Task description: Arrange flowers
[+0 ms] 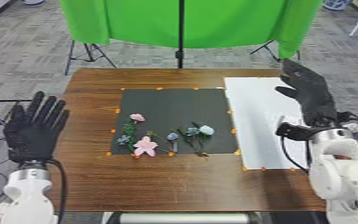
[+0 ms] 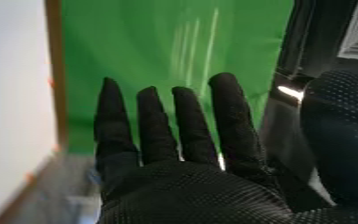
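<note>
Flowers [image 1: 145, 145] lie close-set towards the mat's [image 1: 162, 103] near edge; pinching one could drag others. Left hand [image 1: 31, 137] and right hand [image 1: 317, 102] are empty, fingers straight.

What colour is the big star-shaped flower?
Pink, best seen in the head view.

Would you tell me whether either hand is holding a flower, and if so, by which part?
Nothing is held: the left hand and right hand are both open and empty, and the flowers lie on the black sheet.
</note>
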`<state>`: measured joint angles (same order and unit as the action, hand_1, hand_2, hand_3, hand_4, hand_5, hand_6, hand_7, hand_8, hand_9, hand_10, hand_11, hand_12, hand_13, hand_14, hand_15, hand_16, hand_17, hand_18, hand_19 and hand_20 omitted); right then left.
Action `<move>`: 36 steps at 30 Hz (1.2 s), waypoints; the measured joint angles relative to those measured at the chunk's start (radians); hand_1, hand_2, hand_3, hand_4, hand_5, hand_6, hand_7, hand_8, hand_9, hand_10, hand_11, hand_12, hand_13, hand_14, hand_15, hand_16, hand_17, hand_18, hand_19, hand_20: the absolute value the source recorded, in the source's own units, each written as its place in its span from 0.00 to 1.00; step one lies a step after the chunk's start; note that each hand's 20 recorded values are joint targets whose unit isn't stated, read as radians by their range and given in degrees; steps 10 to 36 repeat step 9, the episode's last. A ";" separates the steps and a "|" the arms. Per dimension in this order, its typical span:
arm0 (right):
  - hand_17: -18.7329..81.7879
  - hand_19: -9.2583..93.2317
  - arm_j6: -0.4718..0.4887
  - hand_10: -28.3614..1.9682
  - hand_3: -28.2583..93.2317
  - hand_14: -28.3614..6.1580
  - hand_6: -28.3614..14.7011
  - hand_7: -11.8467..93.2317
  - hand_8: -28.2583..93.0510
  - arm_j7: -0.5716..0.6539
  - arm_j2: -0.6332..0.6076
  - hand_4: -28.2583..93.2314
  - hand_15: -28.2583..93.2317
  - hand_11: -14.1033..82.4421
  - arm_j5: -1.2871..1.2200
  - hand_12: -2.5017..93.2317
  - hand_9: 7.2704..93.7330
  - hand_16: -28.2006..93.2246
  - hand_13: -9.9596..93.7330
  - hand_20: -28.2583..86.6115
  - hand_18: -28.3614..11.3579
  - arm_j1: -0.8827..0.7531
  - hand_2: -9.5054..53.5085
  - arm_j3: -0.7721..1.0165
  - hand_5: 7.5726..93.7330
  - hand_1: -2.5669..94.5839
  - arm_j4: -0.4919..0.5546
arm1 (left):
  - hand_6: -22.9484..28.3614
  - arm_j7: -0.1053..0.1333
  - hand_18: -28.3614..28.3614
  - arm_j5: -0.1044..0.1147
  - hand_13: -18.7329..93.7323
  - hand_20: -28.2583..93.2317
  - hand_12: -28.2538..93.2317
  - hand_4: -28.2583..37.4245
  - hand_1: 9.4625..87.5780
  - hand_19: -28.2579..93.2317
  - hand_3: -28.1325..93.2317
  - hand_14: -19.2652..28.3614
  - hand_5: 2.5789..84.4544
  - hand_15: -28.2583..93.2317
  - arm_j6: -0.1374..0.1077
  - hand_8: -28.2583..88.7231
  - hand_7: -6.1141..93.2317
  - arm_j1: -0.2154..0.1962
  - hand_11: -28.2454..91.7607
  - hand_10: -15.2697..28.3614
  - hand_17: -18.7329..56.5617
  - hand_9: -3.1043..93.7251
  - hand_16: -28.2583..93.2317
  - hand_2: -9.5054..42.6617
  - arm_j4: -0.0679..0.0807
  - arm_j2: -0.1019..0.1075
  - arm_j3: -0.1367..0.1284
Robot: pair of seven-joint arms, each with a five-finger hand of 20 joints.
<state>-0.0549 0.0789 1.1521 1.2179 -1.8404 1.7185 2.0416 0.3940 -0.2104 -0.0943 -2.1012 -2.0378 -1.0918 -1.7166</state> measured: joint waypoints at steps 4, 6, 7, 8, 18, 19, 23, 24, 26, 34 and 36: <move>0.32 0.31 0.054 0.51 0.90 0.50 0.60 0.19 0.14 0.003 0.011 0.00 0.26 0.18 -0.184 0.11 0.33 0.36 0.35 0.39 0.38 -0.023 0.29 0.019 0.37 0.14 0.003 | 0.61 0.000 0.73 -0.004 0.35 0.30 0.29 0.00 0.20 0.46 0.85 0.70 0.41 0.38 0.013 0.16 0.12 0.003 0.32 0.70 0.13 0.35 0.19 0.40 0.001 -0.002 -0.007; 0.32 0.28 0.048 0.50 0.90 0.52 0.57 0.18 0.14 0.006 0.015 0.00 0.26 0.18 -0.256 0.11 0.33 0.35 0.35 0.37 0.42 -0.033 0.29 0.019 0.36 0.13 0.009 | 0.61 -0.002 0.73 0.004 0.35 0.30 0.29 0.00 0.20 0.46 0.85 0.70 0.41 0.38 0.013 0.16 0.12 0.005 0.32 0.70 0.13 0.35 0.20 0.40 0.001 -0.005 -0.005; 0.32 0.27 0.044 0.50 0.90 0.53 0.56 0.18 0.14 0.007 0.017 0.00 0.26 0.18 -0.276 0.11 0.33 0.35 0.34 0.37 0.44 -0.037 0.29 0.019 0.36 0.13 0.013 | 0.61 -0.004 0.73 0.008 0.35 0.30 0.29 0.00 0.20 0.46 0.85 0.70 0.41 0.38 0.013 0.16 0.12 0.006 0.32 0.70 0.13 0.35 0.20 0.40 0.001 -0.007 -0.003; 0.32 0.26 0.040 0.49 0.90 0.53 0.56 0.18 0.14 0.007 0.018 0.00 0.26 0.18 -0.283 0.11 0.34 0.34 0.34 0.37 0.45 -0.042 0.29 0.019 0.36 0.13 0.016 | 0.61 -0.005 0.73 0.012 0.35 0.30 0.29 0.00 0.20 0.46 0.85 0.70 0.41 0.38 0.013 0.16 0.12 0.009 0.32 0.70 0.13 0.35 0.20 0.40 0.002 -0.008 0.001; 0.32 0.25 0.037 0.49 0.90 0.54 0.55 0.17 0.14 0.008 0.018 0.00 0.26 0.18 -0.282 0.10 0.34 0.34 0.34 0.37 0.46 -0.046 0.29 0.019 0.36 0.13 0.019 | 0.61 -0.006 0.73 0.015 0.35 0.30 0.29 0.00 0.20 0.46 0.85 0.70 0.41 0.38 0.012 0.16 0.12 0.012 0.32 0.70 0.13 0.35 0.20 0.40 0.002 -0.010 0.005; 0.32 0.25 0.037 0.49 0.90 0.54 0.55 0.17 0.14 0.008 0.018 0.00 0.26 0.18 -0.282 0.10 0.34 0.34 0.34 0.37 0.46 -0.046 0.29 0.019 0.36 0.13 0.019 | 0.61 -0.006 0.73 0.015 0.35 0.30 0.29 0.00 0.20 0.46 0.85 0.70 0.41 0.38 0.012 0.16 0.12 0.012 0.32 0.70 0.13 0.35 0.20 0.40 0.002 -0.010 0.005; 0.32 0.25 0.037 0.49 0.90 0.54 0.55 0.17 0.14 0.008 0.018 0.00 0.26 0.18 -0.282 0.10 0.34 0.34 0.34 0.37 0.46 -0.046 0.29 0.019 0.36 0.13 0.019 | 0.61 -0.006 0.73 0.015 0.35 0.30 0.29 0.00 0.20 0.46 0.85 0.70 0.41 0.38 0.012 0.16 0.12 0.012 0.32 0.70 0.13 0.35 0.20 0.40 0.002 -0.010 0.005; 0.32 0.25 0.037 0.49 0.90 0.54 0.55 0.17 0.14 0.008 0.018 0.00 0.26 0.18 -0.282 0.10 0.34 0.34 0.34 0.37 0.46 -0.046 0.29 0.019 0.36 0.13 0.019 | 0.61 -0.006 0.73 0.015 0.35 0.30 0.29 0.00 0.20 0.46 0.85 0.70 0.41 0.38 0.012 0.16 0.12 0.012 0.32 0.70 0.13 0.35 0.20 0.40 0.002 -0.010 0.005; 0.32 0.25 0.037 0.49 0.90 0.54 0.55 0.17 0.14 0.008 0.018 0.00 0.26 0.18 -0.282 0.10 0.34 0.34 0.34 0.37 0.46 -0.046 0.29 0.019 0.36 0.13 0.019 | 0.61 -0.006 0.73 0.015 0.35 0.30 0.29 0.00 0.20 0.46 0.85 0.70 0.41 0.38 0.012 0.16 0.12 0.012 0.32 0.70 0.13 0.35 0.20 0.40 0.002 -0.010 0.005; 0.32 0.25 0.037 0.49 0.90 0.54 0.55 0.17 0.14 0.008 0.018 0.00 0.26 0.18 -0.282 0.10 0.34 0.34 0.34 0.37 0.46 -0.046 0.29 0.019 0.36 0.13 0.019 | 0.61 -0.006 0.73 0.015 0.35 0.30 0.29 0.00 0.20 0.46 0.85 0.70 0.41 0.38 0.012 0.16 0.12 0.012 0.32 0.70 0.13 0.35 0.20 0.40 0.002 -0.010 0.005; 0.32 0.25 0.037 0.49 0.90 0.54 0.55 0.17 0.14 0.008 0.018 0.00 0.26 0.18 -0.282 0.10 0.34 0.34 0.34 0.37 0.46 -0.046 0.29 0.019 0.36 0.13 0.019 | 0.61 -0.006 0.73 0.015 0.35 0.30 0.29 0.00 0.20 0.46 0.85 0.70 0.41 0.38 0.012 0.16 0.12 0.012 0.32 0.70 0.13 0.35 0.20 0.40 0.002 -0.010 0.005</move>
